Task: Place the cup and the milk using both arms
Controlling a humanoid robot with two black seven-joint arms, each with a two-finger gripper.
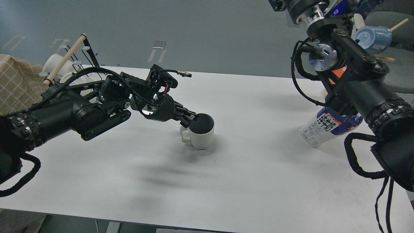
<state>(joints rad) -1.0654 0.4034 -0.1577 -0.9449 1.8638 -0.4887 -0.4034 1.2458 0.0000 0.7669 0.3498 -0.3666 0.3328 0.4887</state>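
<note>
The cup [202,137], a white ribbed mug with a dark inside and a squarish handle on its left, stands near the middle of the white table [245,181]. My left gripper [191,118] is open at the mug's near-left rim. The milk [326,127], a blue and white carton with Chinese characters, leans tilted at the table's right, with its lower corner near the tabletop. Its top and cap are hidden behind my right arm [355,87]. The right gripper's fingers cannot be told apart in the dark mass above the carton.
A blue plastic cup [372,38] hangs on a wooden peg at the back right, with an orange thing [339,71] behind my arm. A black rack with a wooden dowel [66,57] and a beige checked cloth [14,84] stand at the left.
</note>
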